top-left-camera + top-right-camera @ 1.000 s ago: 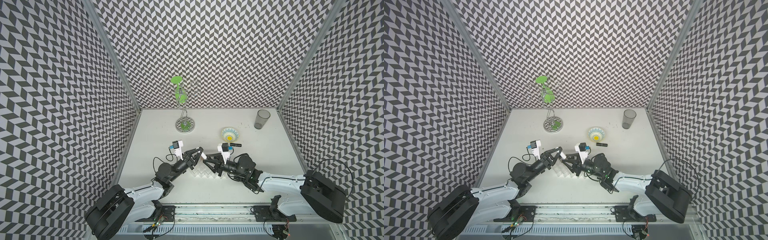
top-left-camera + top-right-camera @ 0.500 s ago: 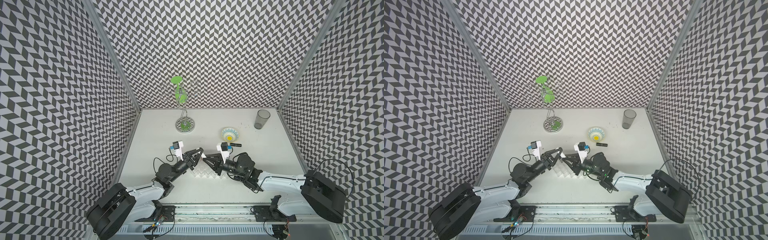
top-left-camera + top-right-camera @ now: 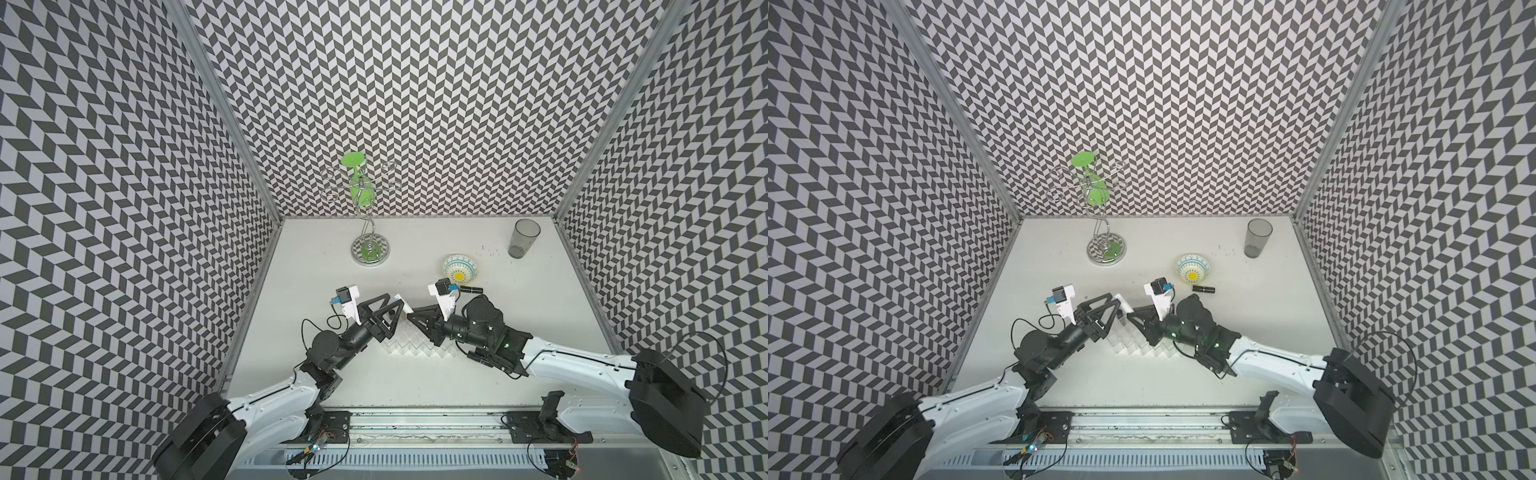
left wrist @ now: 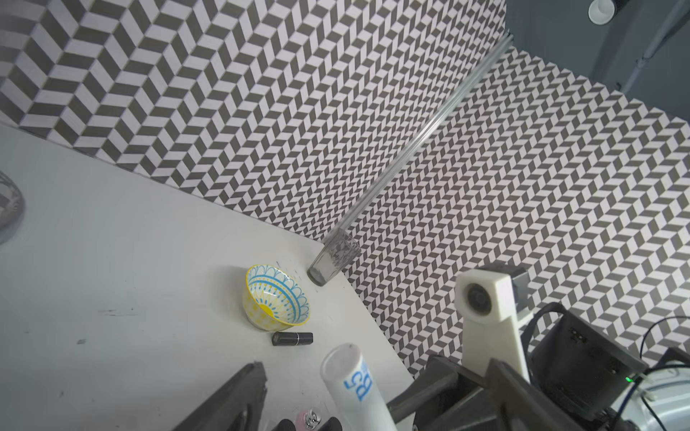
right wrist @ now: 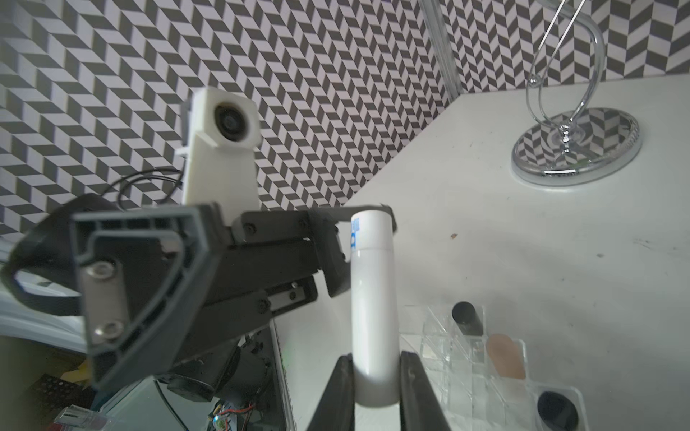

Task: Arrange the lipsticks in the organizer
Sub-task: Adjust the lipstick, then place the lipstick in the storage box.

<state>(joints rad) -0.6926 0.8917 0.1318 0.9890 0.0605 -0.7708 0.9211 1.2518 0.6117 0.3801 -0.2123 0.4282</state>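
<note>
The two arms meet nose to nose over the organizer (image 3: 415, 344), a clear stepped rack near the front middle of the table (image 3: 415, 395). The right gripper (image 5: 375, 360) is clenched on one end of a white lipstick (image 5: 373, 291), a finger pressed to each side, and the tube pokes out toward the other arm. The left gripper (image 3: 395, 301) stands released, its fingers spread on either side of the tube's far end, with daylight between finger and tube in the left wrist view. In the rack's cells stand a black lipstick (image 5: 465, 317), a beige lipstick (image 5: 506, 356) and another black one (image 5: 556, 410). A loose black lipstick (image 3: 469, 288) lies on its side just beside the patterned bowl (image 3: 460, 268). The grey tumbler (image 3: 523, 239) stands at the back right.
</note>
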